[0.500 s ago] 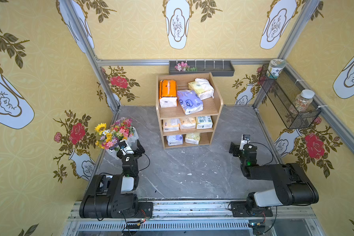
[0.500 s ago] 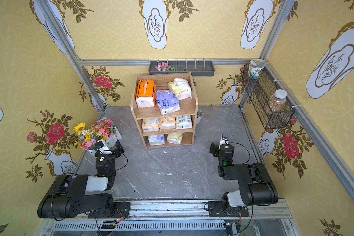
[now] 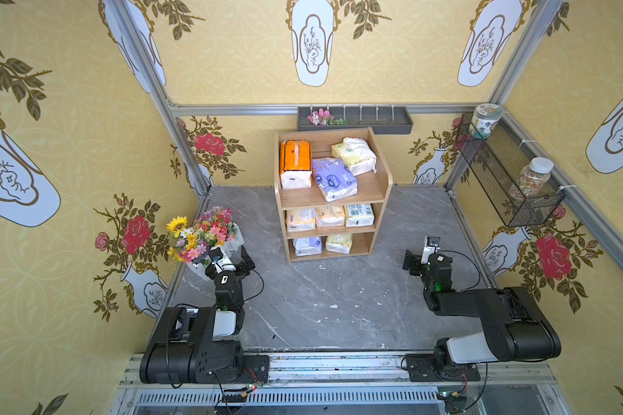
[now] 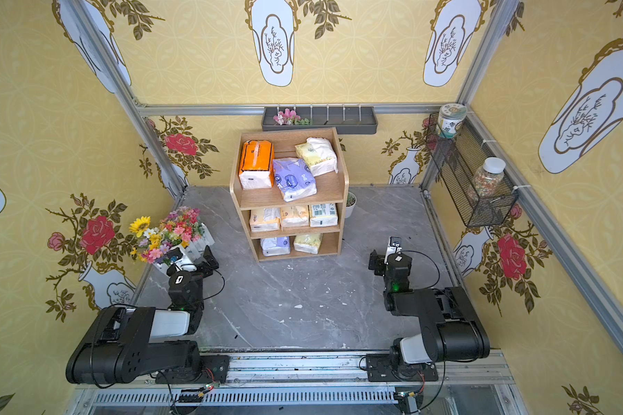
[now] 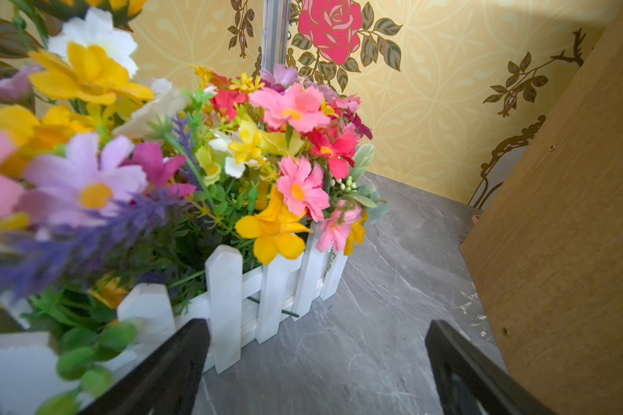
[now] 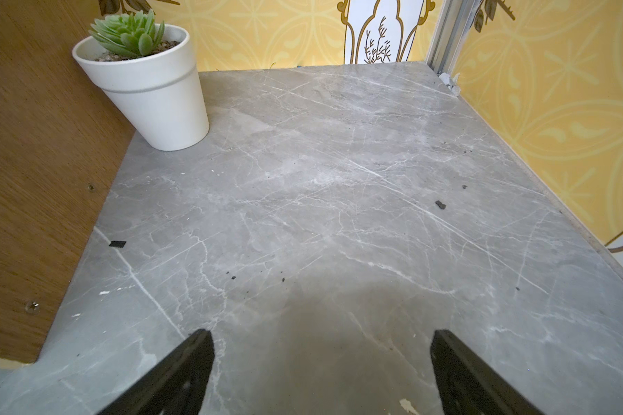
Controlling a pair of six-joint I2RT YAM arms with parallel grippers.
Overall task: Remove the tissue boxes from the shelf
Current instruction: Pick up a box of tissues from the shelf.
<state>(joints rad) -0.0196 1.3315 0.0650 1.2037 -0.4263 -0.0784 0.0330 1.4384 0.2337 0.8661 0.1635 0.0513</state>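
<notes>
Found the light-brown wooden three-tier shelf (image 3: 371,188) at the far middle of the grey marble tabletop (image 3: 339,294). Counted soft plastic-wrapped tissue packs (image 3: 333,178) inside: orange, lavender and cream on top, three pale in the middle, two at the bottom. Saw the left arm's black fingers (image 5: 191,341) spread and empty, just beside a white picket-fence box of artificial flowers (image 5: 274,280). Saw the right arm's black fingers (image 6: 198,345) likewise spread and empty, with a small white pot of green succulent (image 6: 152,93) farther off by the shelf's right panel.

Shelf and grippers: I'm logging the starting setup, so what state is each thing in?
shelf: upright, all three tiers stocked.
tissue boxes: eight, all on the shelf, none gripped.
left gripper: open, empty, near flower planter.
right gripper: open, empty, above table.
</notes>
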